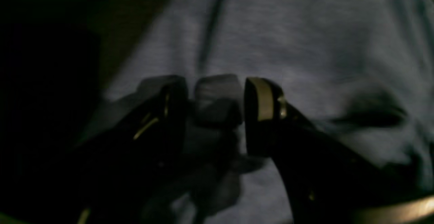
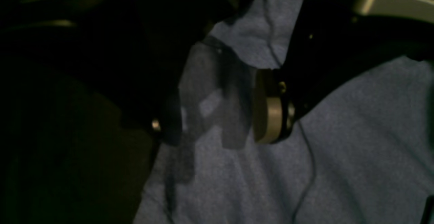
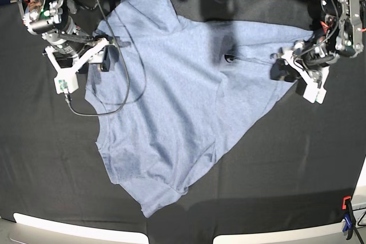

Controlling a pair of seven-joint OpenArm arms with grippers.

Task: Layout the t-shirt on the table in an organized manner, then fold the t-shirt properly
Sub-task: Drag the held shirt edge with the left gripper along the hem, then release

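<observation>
The light blue-grey t-shirt (image 3: 171,101) lies spread but skewed on the black-clothed table (image 3: 297,170), running from the far left to the near middle. My right gripper (image 3: 106,56) is at the shirt's far-left edge. In the right wrist view it (image 2: 217,115) is part open over a bunched fold of the t-shirt (image 2: 339,149). My left gripper (image 3: 281,70) is at the shirt's right corner. In the left wrist view it (image 1: 217,95) is part open over the t-shirt (image 1: 288,41).
A black cable (image 3: 123,84) from the right wrist arm loops over the shirt's left part. A red and blue clamp (image 3: 346,215) grips the table's near right corner. The light rim (image 3: 57,230) runs along the near edge. Clutter stands behind the far edge.
</observation>
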